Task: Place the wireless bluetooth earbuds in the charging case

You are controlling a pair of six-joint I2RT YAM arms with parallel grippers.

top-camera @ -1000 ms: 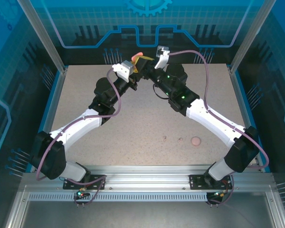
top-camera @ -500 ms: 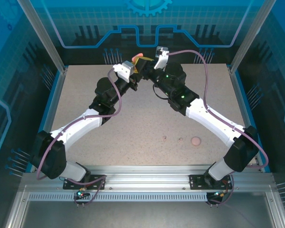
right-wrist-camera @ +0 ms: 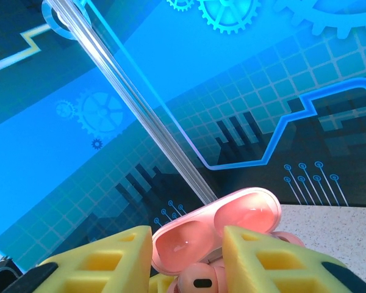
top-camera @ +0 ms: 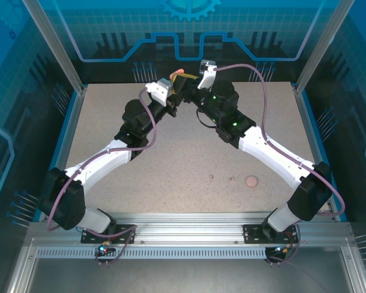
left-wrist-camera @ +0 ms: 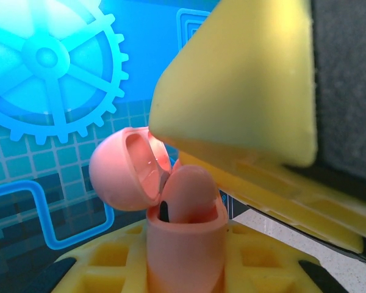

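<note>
Both arms were raised and met above the far edge of the table (top-camera: 171, 165), at about 12 o'clock in the overhead view. This looked arranged so that one arm could steady the work while the other loaded it. The left gripper (top-camera: 173, 83) had its jaws closed on the body of the charging case (left-wrist-camera: 183, 256), holding it clear of the table with its mouth offered to the other arm. The right gripper (right-wrist-camera: 188, 253) faced that mouth. Its jaws stood parted with an earbud (right-wrist-camera: 195, 282) between them, and whether they touched it could not be told. That earbud sat in one well of the case and was judged seated, or nearly so. In the left wrist view the case body stood upright, its long axis running from 6 to 12 o'clock with the mouth upward. The lid (left-wrist-camera: 125, 168) was swung back toward 10 o'clock, and the earbud's rounded head poked out toward 12. In the right wrist view the lid's long axis ran from 8 to 2 o'clock, with its two lobed hollows facing the camera. A flat, round pink disc lay on the table at about 4 o'clock, well apart from both grippers.
</note>
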